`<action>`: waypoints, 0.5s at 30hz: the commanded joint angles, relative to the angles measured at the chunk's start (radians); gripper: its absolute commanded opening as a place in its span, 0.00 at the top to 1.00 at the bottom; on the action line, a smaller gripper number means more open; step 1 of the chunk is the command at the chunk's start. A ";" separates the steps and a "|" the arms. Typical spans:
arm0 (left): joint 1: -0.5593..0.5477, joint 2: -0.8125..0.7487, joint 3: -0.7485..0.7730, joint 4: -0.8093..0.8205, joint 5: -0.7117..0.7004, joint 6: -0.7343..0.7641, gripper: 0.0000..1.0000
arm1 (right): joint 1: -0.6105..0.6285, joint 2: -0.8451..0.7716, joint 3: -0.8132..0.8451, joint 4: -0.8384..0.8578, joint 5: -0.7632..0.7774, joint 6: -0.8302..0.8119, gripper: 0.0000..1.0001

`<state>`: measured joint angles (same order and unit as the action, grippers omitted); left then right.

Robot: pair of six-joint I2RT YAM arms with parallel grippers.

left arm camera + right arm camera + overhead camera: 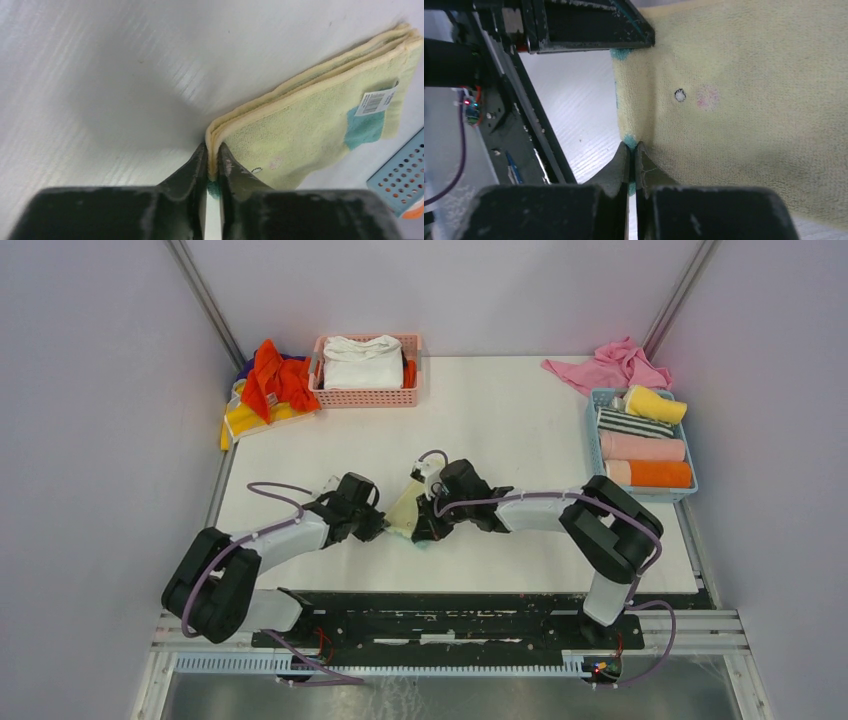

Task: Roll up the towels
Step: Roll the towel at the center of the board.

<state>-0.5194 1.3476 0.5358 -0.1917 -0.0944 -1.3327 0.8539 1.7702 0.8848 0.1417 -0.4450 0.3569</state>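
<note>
Arm bases sit at the near edge of the bench [520, 430]. Just past them, mid bench, L gripper [378, 525] and R gripper [425, 523] meet at one pale yellow towel [405, 508] w/ teal bits, folded in layers.

L wrist view: L gripper [212, 150] has its jaws clenched on a corner of the towel [300, 130], w/ the stacked edges squeezed btwn the tips. A white label [375, 101] w/ a bar code sits by a teal patch at the far end.

R wrist view: R gripper [630, 147] has its jaws pinched tight on the towel's edge [749, 100], right at a teal spot.

Farther out, on the R side, a blue basket [598, 455] holds four rolls in a row: orange roll [650, 474] nearest, then pink roll [645, 447], striped roll [633, 425] and yellow roll [655, 405]. Just behind it lies a crumpled pink towel [610, 365].

At the back, a pink basket [365, 397] holds a folded white towel [362, 362]. Beside it, at the back L corner, an orange-red towel [275, 375] lies heaped on a yellow cloth [245, 420].
</note>
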 commanded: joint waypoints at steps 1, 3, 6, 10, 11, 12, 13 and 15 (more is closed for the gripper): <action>0.014 -0.066 0.018 -0.069 -0.082 0.062 0.74 | -0.067 0.034 -0.013 0.161 -0.218 0.171 0.98; 0.031 -0.106 0.002 -0.060 -0.078 0.081 0.61 | -0.092 0.070 -0.014 0.217 -0.282 0.235 0.98; 0.076 -0.171 -0.030 -0.054 -0.059 0.117 0.43 | -0.125 0.128 -0.014 0.317 -0.360 0.359 0.98; 0.163 -0.243 -0.070 -0.040 0.033 0.207 0.36 | -0.156 0.205 -0.016 0.459 -0.438 0.511 0.98; 0.177 -0.258 -0.081 -0.043 0.053 0.224 0.35 | -0.166 0.222 -0.016 0.490 -0.447 0.542 0.98; 0.190 -0.276 -0.094 -0.042 0.073 0.241 0.35 | -0.175 0.237 -0.014 0.506 -0.455 0.565 0.98; 0.202 -0.294 -0.109 -0.036 0.092 0.256 0.35 | -0.180 0.250 -0.012 0.507 -0.460 0.576 0.98; 0.215 -0.334 -0.137 -0.035 0.118 0.276 0.34 | -0.192 0.271 -0.009 0.492 -0.463 0.589 0.98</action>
<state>-0.3302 1.0805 0.4431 -0.2375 -0.0551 -1.1694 0.6827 2.0109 0.8707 0.5041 -0.8249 0.8341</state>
